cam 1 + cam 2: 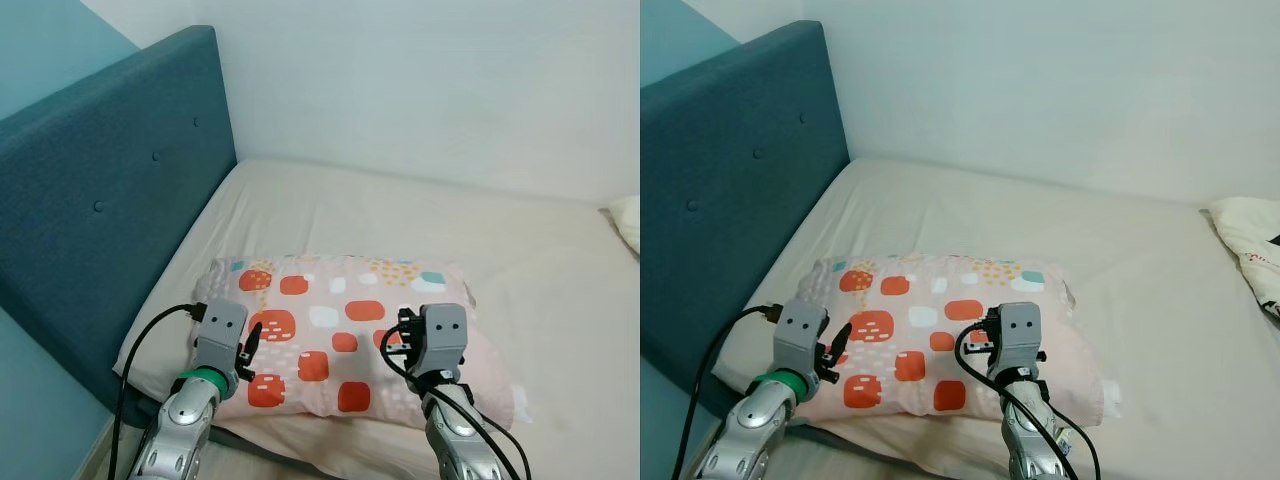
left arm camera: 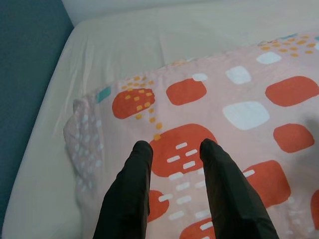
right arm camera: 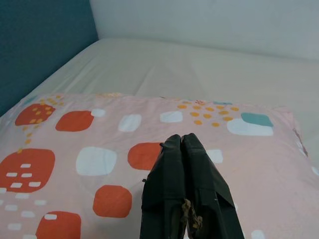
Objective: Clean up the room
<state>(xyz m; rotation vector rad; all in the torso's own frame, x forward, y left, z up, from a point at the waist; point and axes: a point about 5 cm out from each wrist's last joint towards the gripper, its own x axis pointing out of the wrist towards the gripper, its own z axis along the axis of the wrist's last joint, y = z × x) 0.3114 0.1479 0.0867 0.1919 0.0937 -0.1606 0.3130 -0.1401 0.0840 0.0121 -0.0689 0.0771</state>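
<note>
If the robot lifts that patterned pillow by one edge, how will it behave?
The pillow looks soft and puffy, so it would probably sag and fold. It seems light for its bulk. Lying flat on the mattress, it should slide rather than roll.

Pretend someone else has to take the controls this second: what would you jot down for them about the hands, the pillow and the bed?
Left hand: open, fingers spread, poised over the near left part of the pink pillow with red, white and teal patches, gripping nothing.
Right hand: fingers pressed shut, empty, over the pillow's near right part.
Pillow: lies flat on the beige mattress, near its front edge, beside the blue padded headboard.
A white pillow lies at the mattress's far right edge.
Done: pillow is on the bed.
Left: probably shifting it up against the headboard, then dealing with the white pillow.
</note>
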